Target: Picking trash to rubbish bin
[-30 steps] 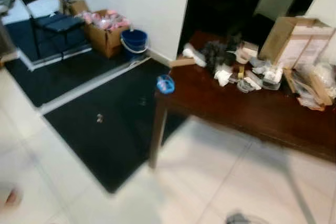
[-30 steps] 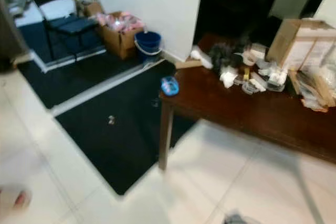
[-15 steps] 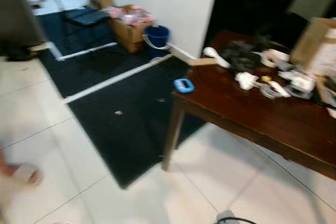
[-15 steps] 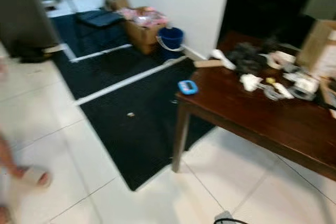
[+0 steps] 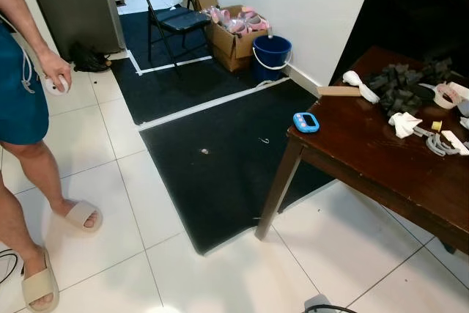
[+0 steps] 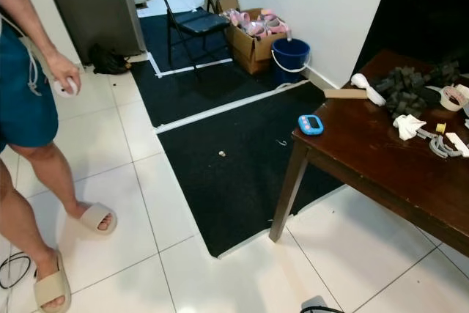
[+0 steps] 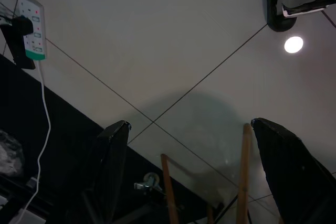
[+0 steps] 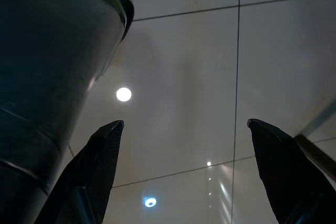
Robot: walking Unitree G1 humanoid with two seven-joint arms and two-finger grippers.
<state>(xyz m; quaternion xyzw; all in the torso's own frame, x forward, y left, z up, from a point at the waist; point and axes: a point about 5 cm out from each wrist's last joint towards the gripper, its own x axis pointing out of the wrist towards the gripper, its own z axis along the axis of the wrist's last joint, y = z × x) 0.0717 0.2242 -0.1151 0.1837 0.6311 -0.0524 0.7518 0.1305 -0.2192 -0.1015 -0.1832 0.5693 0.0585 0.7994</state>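
A small scrap of trash point(image 5: 204, 152) lies on the black mat point(image 5: 220, 181), with a thin bent bit point(image 5: 264, 141) a little nearer the table. A blue bucket point(image 5: 271, 55) stands against the white wall beyond the mat. Crumpled white paper point(image 5: 404, 123) lies among clutter on the dark wooden table point(image 5: 366, 174). My left gripper point(image 7: 190, 123) hangs open over pale floor tiles. The right gripper point(image 8: 185, 123) is open too, low beside my own grey leg, with nothing between its fingers.
A person point(image 5: 26, 108) in blue shorts and sandals stands at the left, a white object in the hand point(image 5: 55, 80). A black folding chair point(image 5: 172, 16) and a full cardboard box point(image 5: 233, 38) stand near the bucket. A blue timer point(image 5: 305, 122) sits on the table corner.
The camera has swung left and the picture has sharpened. The person has come further into view at the left. The objects themselves have not moved.
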